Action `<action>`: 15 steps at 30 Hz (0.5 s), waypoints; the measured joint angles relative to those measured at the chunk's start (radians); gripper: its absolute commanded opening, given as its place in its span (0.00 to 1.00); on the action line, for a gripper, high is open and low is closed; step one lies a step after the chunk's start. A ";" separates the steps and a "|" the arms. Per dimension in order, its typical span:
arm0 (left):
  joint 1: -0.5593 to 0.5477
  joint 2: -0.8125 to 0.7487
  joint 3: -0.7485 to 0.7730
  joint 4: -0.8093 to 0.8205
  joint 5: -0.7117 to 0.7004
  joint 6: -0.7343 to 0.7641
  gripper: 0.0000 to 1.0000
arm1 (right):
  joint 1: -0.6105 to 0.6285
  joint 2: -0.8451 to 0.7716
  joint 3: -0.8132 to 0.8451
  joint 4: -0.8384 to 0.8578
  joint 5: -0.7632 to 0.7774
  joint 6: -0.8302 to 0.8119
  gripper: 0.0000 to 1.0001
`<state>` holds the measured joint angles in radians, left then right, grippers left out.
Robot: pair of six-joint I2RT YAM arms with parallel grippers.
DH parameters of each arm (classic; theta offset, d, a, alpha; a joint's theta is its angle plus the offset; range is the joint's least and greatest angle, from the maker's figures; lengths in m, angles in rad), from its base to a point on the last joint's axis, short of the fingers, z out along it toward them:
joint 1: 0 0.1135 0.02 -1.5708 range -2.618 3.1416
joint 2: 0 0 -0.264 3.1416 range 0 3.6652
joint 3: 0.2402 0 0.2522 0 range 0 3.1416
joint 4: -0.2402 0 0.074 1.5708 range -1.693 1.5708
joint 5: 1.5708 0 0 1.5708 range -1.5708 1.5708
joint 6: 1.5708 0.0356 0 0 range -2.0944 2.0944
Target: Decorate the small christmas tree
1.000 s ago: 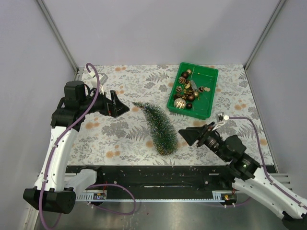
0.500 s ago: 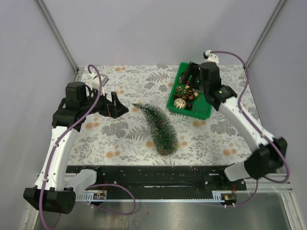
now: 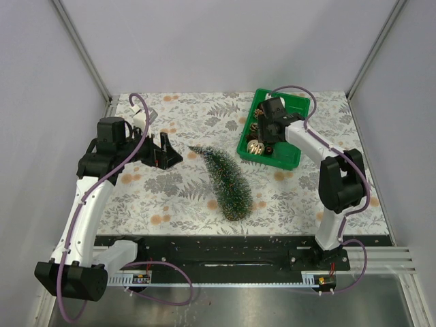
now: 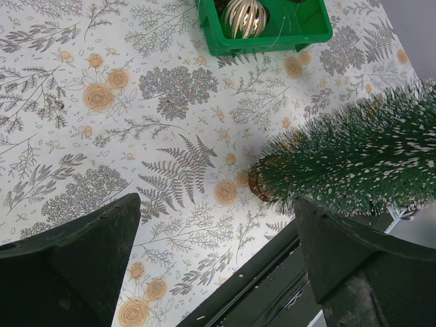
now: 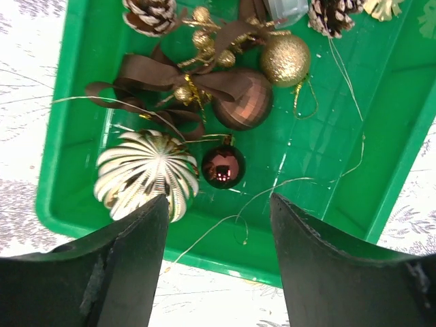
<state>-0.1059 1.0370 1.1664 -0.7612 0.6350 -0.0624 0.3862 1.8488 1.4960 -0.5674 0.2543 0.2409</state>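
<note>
1. Top view: small christmas tree [image 3: 226,182] lies on its side mid-table on the floral cloth [image 3: 184,112]. Its tip points toward my left gripper [image 3: 174,150] and its base is toward the near edge. It's not upright, and I see no ornaments on it.
2. Top view: left gripper hovers just left of the tree tip, jaws apart, holding nothing. My right gripper [image 3: 261,134] hangs over the green bin [image 3: 294,161], which sits just beyond and to the right of the tree, close to it.
3. Left wrist: my fingers [image 4: 75,266] are spread wide with only cloth between them. The tree is at right, bristles frosted white, its wooden base [image 4: 257,185] just showing. The bin corner is at the top with a ribbed pale gold ball [image 4: 245,15] inside.
4. Right wrist: jaws are apart and empty, above the bin's near end. A small dark red bauble [image 5: 223,165] sits just beyond the gap, with the ribbed ball to its left.
5. Right wrist, further in: a brown faceted ball [image 5: 243,102], gold glitter ball [image 5: 285,59], brown ribbon bow [image 5: 150,75] and pine cone [image 5: 151,13]. The tree is out of this view.
</note>
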 measured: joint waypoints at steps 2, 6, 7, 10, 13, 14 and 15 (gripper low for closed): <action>0.000 0.001 0.000 0.000 0.000 0.002 0.99 | 0.000 0.011 -0.009 0.002 0.013 -0.010 0.64; 0.000 0.001 0.000 0.000 0.000 0.003 0.99 | 0.000 0.049 -0.010 0.011 0.028 -0.023 0.56; 0.000 0.001 -0.002 0.000 0.000 0.005 0.99 | 0.000 0.063 -0.010 0.016 0.033 -0.025 0.52; 0.000 0.001 -0.004 0.000 0.000 0.006 0.99 | -0.003 0.109 -0.010 0.029 0.042 -0.032 0.37; 0.000 0.001 -0.007 0.000 -0.002 0.007 0.99 | -0.003 0.156 -0.010 0.033 0.048 -0.034 0.20; 0.000 0.001 -0.008 0.000 -0.003 0.008 0.99 | -0.003 0.158 -0.006 0.037 0.053 -0.035 0.16; 0.000 0.001 -0.011 0.000 -0.004 0.010 0.99 | -0.003 0.154 0.001 0.047 0.051 -0.034 0.11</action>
<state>-0.1059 1.0378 1.1557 -0.7609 0.6312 -0.0528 0.3836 2.0029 1.4967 -0.5205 0.3058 0.2066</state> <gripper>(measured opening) 0.988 0.229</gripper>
